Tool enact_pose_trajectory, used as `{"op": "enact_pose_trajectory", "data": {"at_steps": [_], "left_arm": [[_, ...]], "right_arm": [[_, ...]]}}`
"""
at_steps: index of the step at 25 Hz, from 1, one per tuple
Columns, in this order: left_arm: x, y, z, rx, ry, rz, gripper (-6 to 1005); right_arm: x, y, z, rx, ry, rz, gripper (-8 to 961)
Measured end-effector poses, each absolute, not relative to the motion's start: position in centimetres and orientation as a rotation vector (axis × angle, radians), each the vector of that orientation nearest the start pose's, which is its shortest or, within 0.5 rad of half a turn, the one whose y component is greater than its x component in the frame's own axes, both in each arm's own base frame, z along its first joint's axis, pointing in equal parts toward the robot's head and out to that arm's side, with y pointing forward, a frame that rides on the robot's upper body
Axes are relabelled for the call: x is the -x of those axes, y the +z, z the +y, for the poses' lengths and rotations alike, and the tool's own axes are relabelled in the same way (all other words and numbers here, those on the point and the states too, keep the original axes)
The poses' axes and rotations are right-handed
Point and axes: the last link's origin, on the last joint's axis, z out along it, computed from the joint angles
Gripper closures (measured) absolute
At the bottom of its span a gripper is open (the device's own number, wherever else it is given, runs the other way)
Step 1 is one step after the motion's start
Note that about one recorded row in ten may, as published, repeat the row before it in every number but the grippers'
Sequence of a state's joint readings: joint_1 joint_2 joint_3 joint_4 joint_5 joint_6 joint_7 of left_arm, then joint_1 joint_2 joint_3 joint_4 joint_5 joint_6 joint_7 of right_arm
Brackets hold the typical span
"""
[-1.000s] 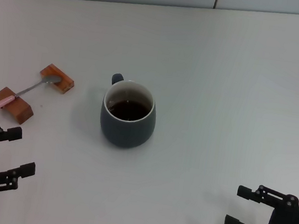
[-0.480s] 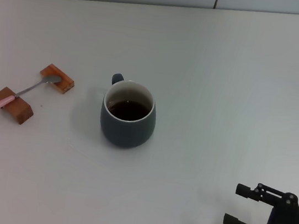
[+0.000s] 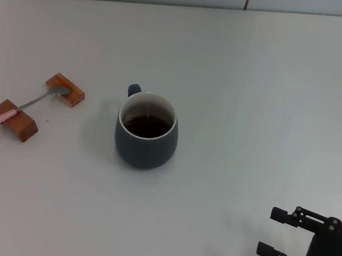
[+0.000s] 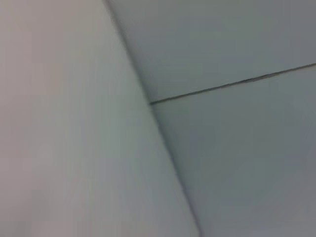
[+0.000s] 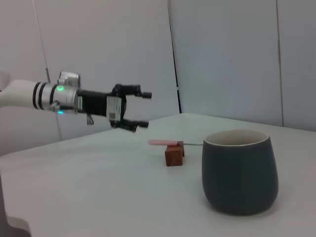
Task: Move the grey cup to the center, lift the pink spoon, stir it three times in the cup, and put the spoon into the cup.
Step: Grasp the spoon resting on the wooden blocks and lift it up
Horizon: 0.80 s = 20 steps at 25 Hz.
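The right gripper (image 3: 275, 233) hovers low over the tabletop (image 3: 244, 106), well apart from the grey cup (image 3: 147, 130) on its right-hand near side, its jaws spread wide and holding nothing. The left gripper (image 5: 142, 109) is out of the head view; the right wrist view shows it raised in the air beyond the spoon, clear of the cup, its jaws also parted wide and empty.

The grey cup stands upright on the tabletop, dark brown liquid inside its white wall, its small loop handle (image 3: 134, 89) turned away toward the far side. To the cup's left, well apart from it, the pink spoon (image 3: 24, 105) lies bridged across two wooden blocks: its metal bowl rests on the farther block (image 3: 65, 89), nearer the cup, and its pale pink handle end overhangs the nearer block (image 3: 16, 120), pointing away from the cup.
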<state>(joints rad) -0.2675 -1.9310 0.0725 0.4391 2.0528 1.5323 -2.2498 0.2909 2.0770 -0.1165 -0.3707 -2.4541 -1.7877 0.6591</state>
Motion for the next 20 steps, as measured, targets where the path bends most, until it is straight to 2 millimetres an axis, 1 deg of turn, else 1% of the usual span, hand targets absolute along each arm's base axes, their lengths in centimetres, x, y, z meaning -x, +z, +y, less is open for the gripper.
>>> {"op": "enact_pose_trajectory", "data": {"at_steps": [3, 7, 11, 12, 13, 16, 17, 18, 20], "left_arm": [[41.2, 8.4, 24.2, -1.704, 1.547, 2.646, 213], [41.6, 7.7, 23.7, -1.653, 1.499, 2.7, 213], [41.6, 7.2, 23.4, -1.614, 1.495, 2.709, 214], [41.6, 6.9, 23.3, -1.596, 1.491, 2.708, 214], [41.3, 6.0, 23.1, -1.556, 1.478, 2.696, 214], [41.2, 5.8, 23.2, -1.552, 1.474, 2.692, 215], [41.1, 5.6, 23.1, -1.545, 1.473, 2.688, 215], [40.7, 4.8, 23.2, -1.513, 1.474, 2.676, 215], [40.6, 4.6, 23.2, -1.5, 1.476, 2.67, 215]], "right_arm": [[-34.0, -2.4, 19.3, 2.648, 0.815, 0.399, 293], [-33.9, -2.4, 19.4, 2.65, 0.818, 0.395, 293], [-33.8, -2.5, 19.4, 2.652, 0.823, 0.394, 293], [-33.8, -2.5, 19.4, 2.652, 0.825, 0.395, 294], [-33.8, -2.5, 19.4, 2.653, 0.829, 0.397, 294], [-33.8, -2.5, 19.4, 2.653, 0.83, 0.398, 294], [-33.8, -2.5, 19.4, 2.653, 0.831, 0.398, 294], [-33.7, -2.5, 19.3, 2.654, 0.834, 0.399, 294], [-33.7, -2.5, 19.3, 2.654, 0.835, 0.4, 294]]}}
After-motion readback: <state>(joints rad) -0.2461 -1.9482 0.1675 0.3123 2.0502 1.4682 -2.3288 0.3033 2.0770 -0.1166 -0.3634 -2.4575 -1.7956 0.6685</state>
